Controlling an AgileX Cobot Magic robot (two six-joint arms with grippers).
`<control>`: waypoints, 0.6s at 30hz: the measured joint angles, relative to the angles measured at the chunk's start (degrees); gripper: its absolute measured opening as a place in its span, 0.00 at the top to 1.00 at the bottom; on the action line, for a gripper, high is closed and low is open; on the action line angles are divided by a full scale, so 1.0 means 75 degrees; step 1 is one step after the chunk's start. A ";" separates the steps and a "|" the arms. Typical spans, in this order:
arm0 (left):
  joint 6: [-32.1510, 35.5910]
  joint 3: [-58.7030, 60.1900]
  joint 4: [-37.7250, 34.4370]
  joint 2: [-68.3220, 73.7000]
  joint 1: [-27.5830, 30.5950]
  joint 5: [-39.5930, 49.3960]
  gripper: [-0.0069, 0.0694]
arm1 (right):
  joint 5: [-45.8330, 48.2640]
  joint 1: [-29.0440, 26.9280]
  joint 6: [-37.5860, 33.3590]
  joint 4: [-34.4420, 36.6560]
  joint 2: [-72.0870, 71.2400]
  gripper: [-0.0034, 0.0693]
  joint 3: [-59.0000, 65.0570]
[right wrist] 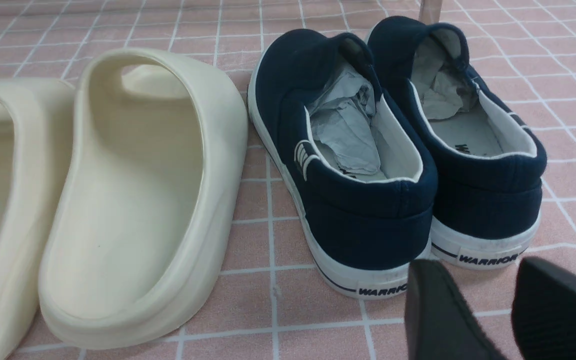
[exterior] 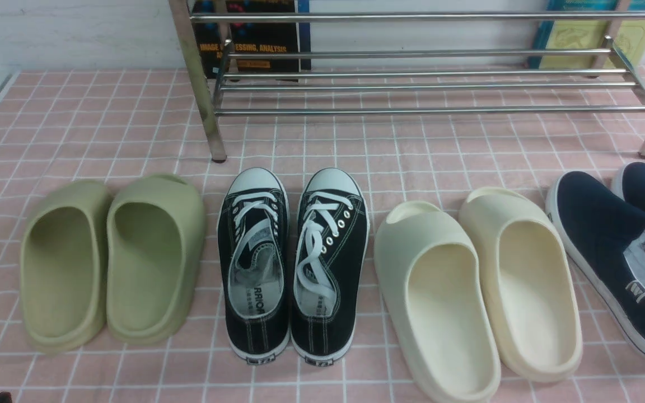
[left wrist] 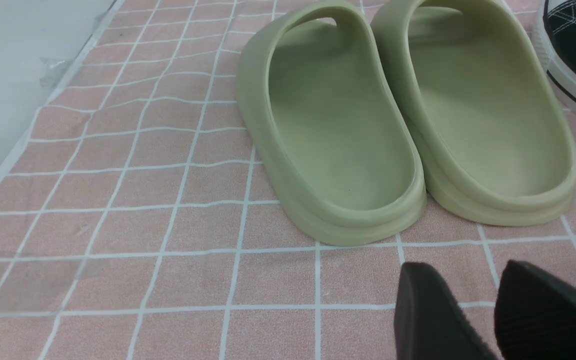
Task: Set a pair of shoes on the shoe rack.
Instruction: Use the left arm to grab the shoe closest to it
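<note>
Black canvas sneakers (exterior: 293, 268), well apart from either hand.
Lying ahead and to the right of the left hand (left wrist: 468, 267), parted moderately around nothing; ahead and to the left of the right hand (right wrist: 481, 265), likewise parted around nothing.

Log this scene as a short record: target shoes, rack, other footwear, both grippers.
target shoes: black canvas sneakers, side by side on the tiled-pattern surface, toes toward the rack
rack: silver metal shoe rack, no shoes on the visible bars
left of sneakers: green slides
right of sneakers: cream slides, then navy slip-ons
left gripper: open, holding nothing
right gripper: open, holding nothing
</note>
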 joint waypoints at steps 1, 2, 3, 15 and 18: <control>0.0000 0.0000 0.0000 0.0000 0.0000 0.0000 0.59 | 0.0000 0.0000 0.0000 0.0000 0.0000 0.62 0.0000; 0.0000 0.0000 0.0000 0.0000 0.0000 0.0000 0.59 | 0.0000 0.0000 0.0000 0.0000 0.0000 0.62 0.0000; 0.0000 0.0000 0.0000 0.0000 0.0000 0.0000 0.59 | 0.0000 0.0000 0.0000 0.0000 0.0000 0.62 0.0000; -0.0027 0.0000 0.0453 0.0000 0.0000 -0.0030 0.59 | 0.0000 0.0000 0.0000 0.0000 0.0000 0.62 0.0000; -0.0555 0.0023 0.0097 0.0000 0.0000 -0.0253 0.59 | 0.0000 0.0000 0.0000 0.0000 0.0000 0.62 0.0000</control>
